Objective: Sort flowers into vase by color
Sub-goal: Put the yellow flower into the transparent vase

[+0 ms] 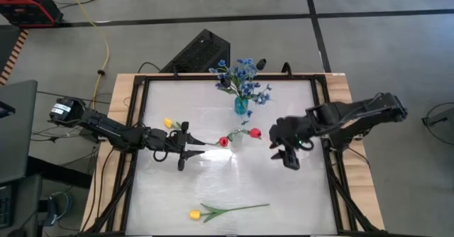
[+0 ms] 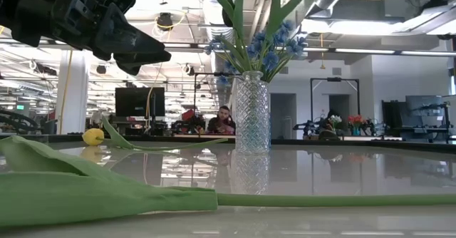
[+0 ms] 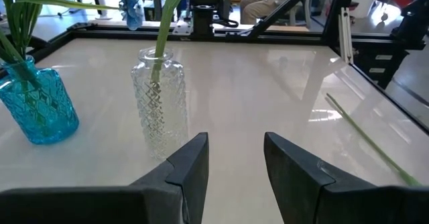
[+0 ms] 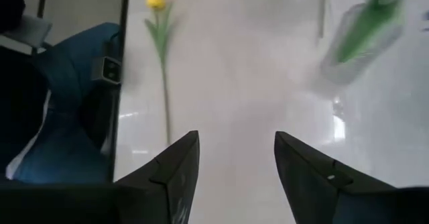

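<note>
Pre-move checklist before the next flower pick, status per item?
1. Right pincer empty, jaws open: ok.
2. Left pincer empty, jaws apart: ok.
3. Clear vase upright with red tulips in it: ok.
4. Blue vase upright, holding blue blossoms: ok.
5. Yellow tulip near the front edge lies free on the table, unobstructed: ok.
6. Second yellow tulip by the left arm, stem free of the arm: ok.

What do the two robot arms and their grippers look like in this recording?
Both arms are dark, near-black and jointed. The left arm carries a white label near its base and has black cables trailing off the table edge. The left gripper and the right gripper each end in two broad, flat, matte black fingers with angular bevelled tips. The right arm looks bulkier at its wrist.
</note>
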You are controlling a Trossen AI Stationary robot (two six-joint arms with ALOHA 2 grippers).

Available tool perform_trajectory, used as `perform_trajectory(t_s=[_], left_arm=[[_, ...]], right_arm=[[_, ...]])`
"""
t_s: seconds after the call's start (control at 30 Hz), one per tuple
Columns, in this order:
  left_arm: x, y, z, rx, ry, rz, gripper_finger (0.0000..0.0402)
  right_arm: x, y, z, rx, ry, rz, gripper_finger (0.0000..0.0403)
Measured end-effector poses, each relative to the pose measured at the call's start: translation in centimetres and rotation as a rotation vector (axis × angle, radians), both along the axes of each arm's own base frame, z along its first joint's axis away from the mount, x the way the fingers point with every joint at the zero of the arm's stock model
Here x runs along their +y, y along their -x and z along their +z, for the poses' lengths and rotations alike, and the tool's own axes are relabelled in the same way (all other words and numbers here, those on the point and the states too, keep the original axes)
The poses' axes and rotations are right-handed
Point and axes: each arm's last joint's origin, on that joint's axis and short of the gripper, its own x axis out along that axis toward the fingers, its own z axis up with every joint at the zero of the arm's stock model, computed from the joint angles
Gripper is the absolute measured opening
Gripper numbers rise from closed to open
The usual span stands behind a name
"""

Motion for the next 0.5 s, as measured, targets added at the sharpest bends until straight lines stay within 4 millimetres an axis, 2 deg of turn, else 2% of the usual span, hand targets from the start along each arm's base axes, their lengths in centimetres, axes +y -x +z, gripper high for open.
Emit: perform_trajectory(t_s=[0.27, 0.5], left_arm=[[0.0, 0.0, 0.0, 0.0, 0.003, 0.001, 0.0132], [0.0, 0.0, 0.0, 0.0, 0.024, 0.005, 0.0132]], right_arm=[[5.5, -0.2, -1.1, -0.033, 0.086, 0.064, 0.0212], [10.7, -3.0, -4.3, -0.092, 0.13, 0.142, 0.0207]])
